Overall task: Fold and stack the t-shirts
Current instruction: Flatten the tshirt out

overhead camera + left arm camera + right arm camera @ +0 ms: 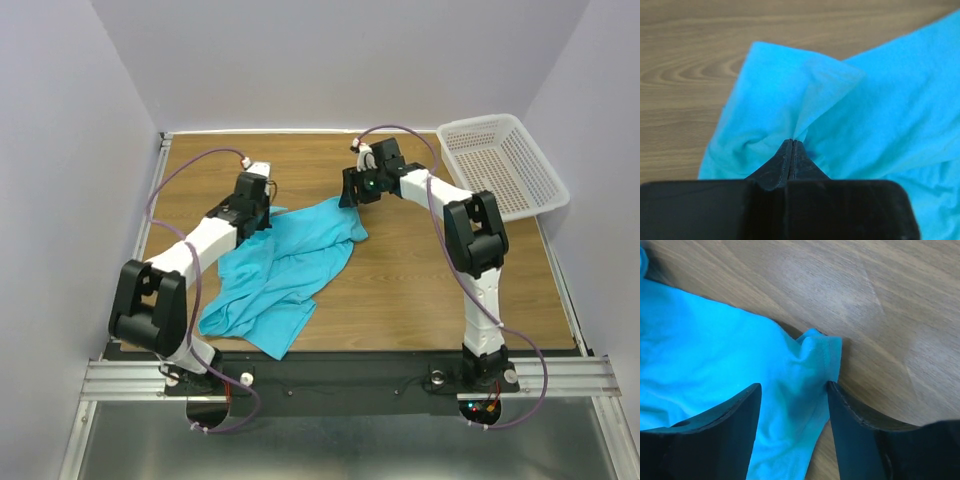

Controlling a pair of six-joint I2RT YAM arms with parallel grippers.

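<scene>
Turquoise t-shirt, top view: it lies crumpled on the wooden surface, left of centre, between the two arms. A white perforated basket sits at the far right corner. Left wrist view: the left gripper, fingers pressed together, pinches a raised fold of the fabric. Right wrist view: the right gripper, fingers apart, straddles a hemmed corner.

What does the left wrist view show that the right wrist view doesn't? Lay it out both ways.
Only the left wrist view: the left pincer shut, with a raised fold of the t-shirt pinched between its fingers. Only the right wrist view: the right pincer open, its fingers straddling a hemmed corner of the t-shirt, gripping nothing. Both: turquoise fabric spread over the wooden table.
</scene>
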